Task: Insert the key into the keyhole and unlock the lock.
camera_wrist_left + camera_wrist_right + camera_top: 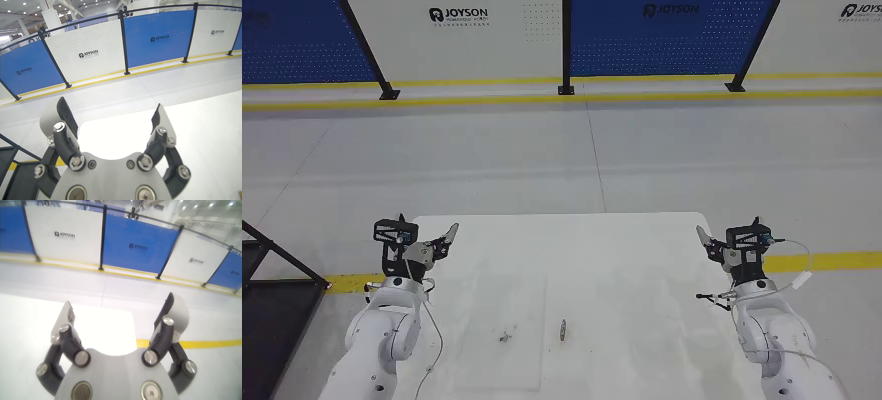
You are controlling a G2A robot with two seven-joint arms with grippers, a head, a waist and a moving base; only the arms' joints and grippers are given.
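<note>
- Top view: one white worktop [642, 260] carried two small items near its front middle, close together but not touching: a dark spindly item [504, 336] and a slim metallic item [562, 329]. These were presumably the key and the lock, but they were too small to tell which was which. Two arms were counted. The left jaws and right jaws sat at the far corners, well apart from both items.
- Left wrist view: the left jaws stood wide with nothing between the ribbed pads [67, 115], above a worktop corner. Judgement: the step in hand was the first pick-up. It should begin by identifying the key, then gripping its head so the blade stays free.
- Right wrist view: the right jaws were likewise wide and empty, pad [164, 309] bare. Judgement: this arm would best steady the lock body, keyhole exposed.
</note>
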